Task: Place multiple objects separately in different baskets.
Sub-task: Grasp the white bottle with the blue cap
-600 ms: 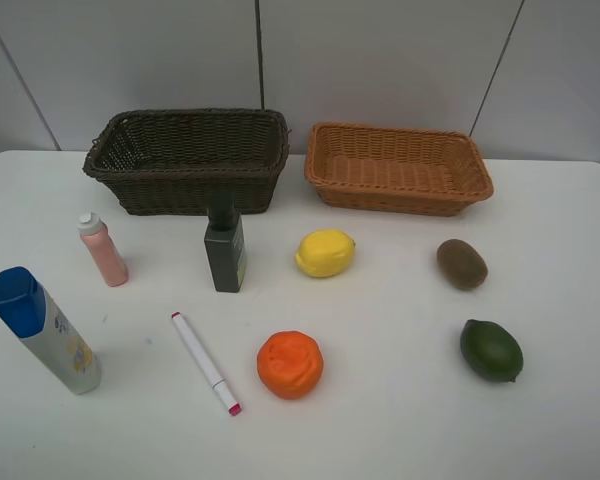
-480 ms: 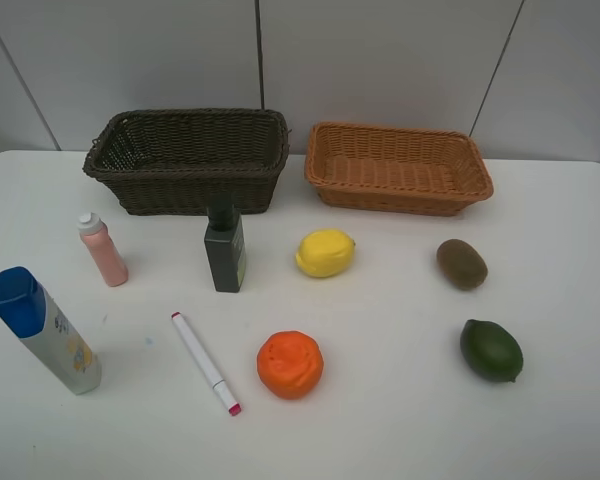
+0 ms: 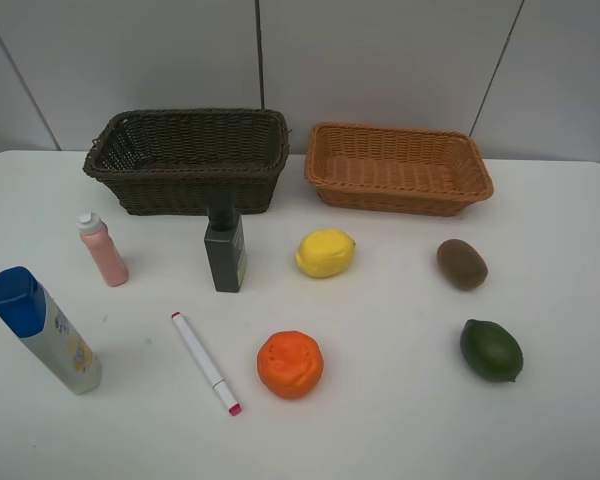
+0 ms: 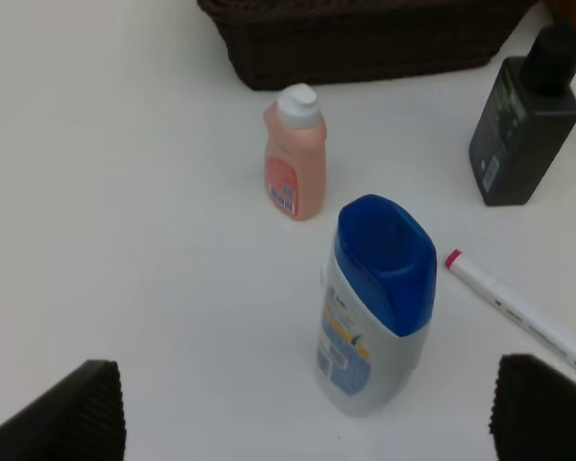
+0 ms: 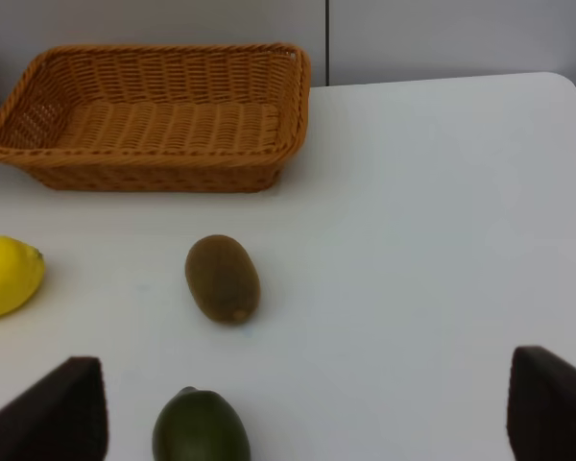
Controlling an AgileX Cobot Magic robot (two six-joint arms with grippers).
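The dark brown basket [image 3: 187, 160] and the orange-tan basket [image 3: 397, 167] stand empty at the back. In front of the dark one are the pink bottle [image 3: 103, 249], black pump bottle [image 3: 225, 250], blue-capped spray bottle [image 3: 45, 330] and marker [image 3: 206, 363]. Lemon [image 3: 325, 252], orange [image 3: 290, 364], kiwi [image 3: 462, 264] and lime [image 3: 491, 350] lie to the right. My left gripper [image 4: 302, 432] is open short of the spray bottle [image 4: 374, 303]. My right gripper [image 5: 302, 413] is open near the kiwi [image 5: 222, 278] and lime [image 5: 201, 427]. Neither gripper shows in the exterior view.
Everything rests on a white table [image 3: 380, 420] with a grey panelled wall [image 3: 380, 60] close behind the baskets. The table's right edge shows in the right wrist view, past the orange-tan basket [image 5: 154, 120].
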